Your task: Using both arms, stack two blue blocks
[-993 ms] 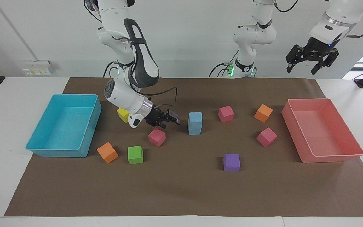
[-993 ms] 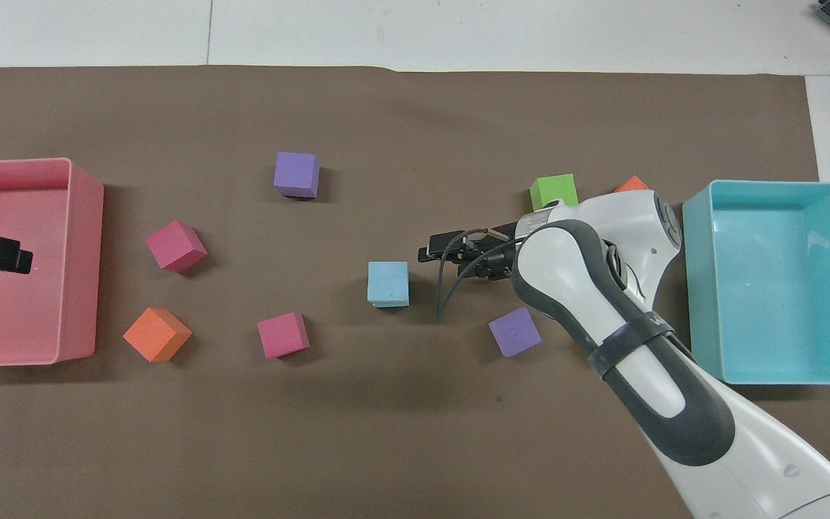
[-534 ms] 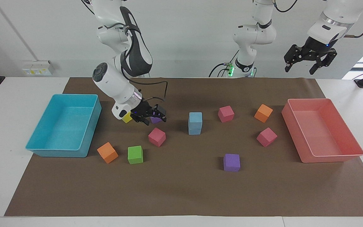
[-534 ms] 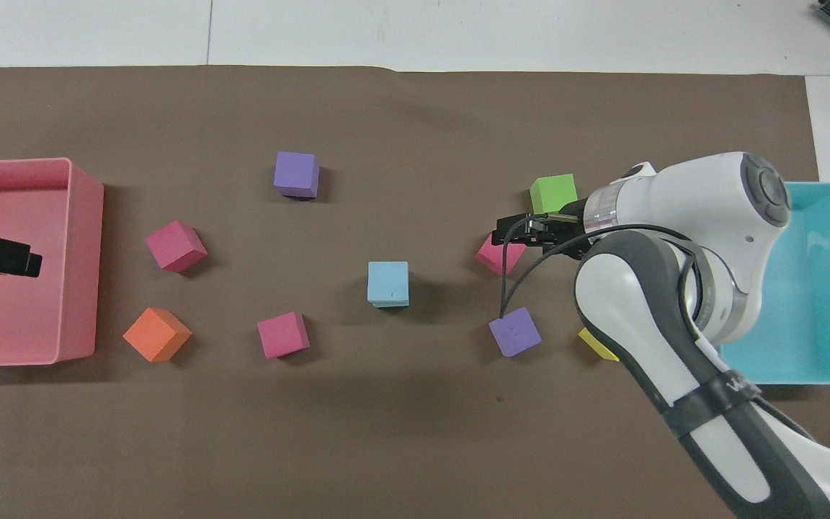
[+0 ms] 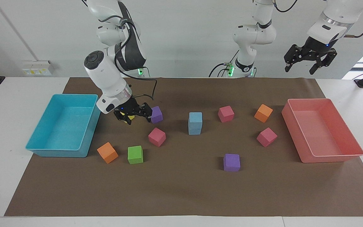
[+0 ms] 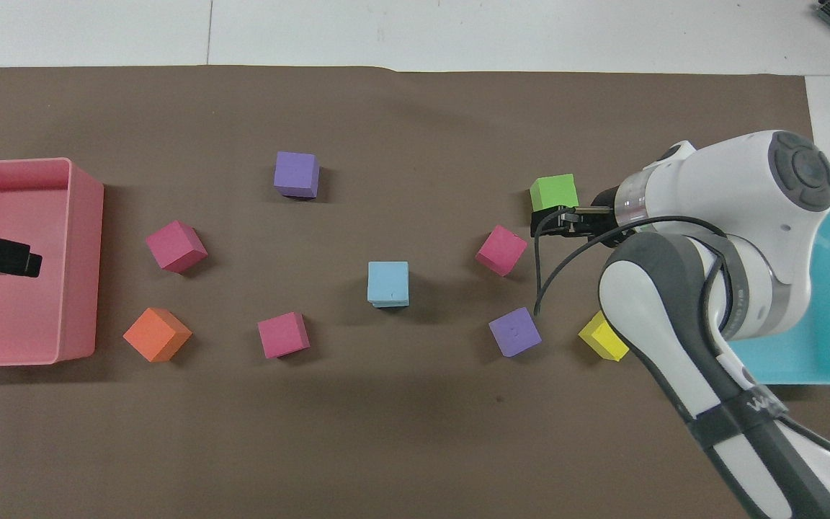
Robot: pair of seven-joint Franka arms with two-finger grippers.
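2 blue blocks (image 5: 195, 123) stacked; right tool (image 5: 133, 112), spread and empty, has pulled away from stack toward turquoise tray (image 5: 62, 149); left tool (image 5: 310, 60), spread, waits over pink tray (image 5: 358, 148); task looks done.

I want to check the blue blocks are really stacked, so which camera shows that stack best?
The facing view: it shows the side of the two blue blocks, one on the other, with the seam between them visible. The overhead view shows only the top block's face with a sliver of the lower one at its edge.
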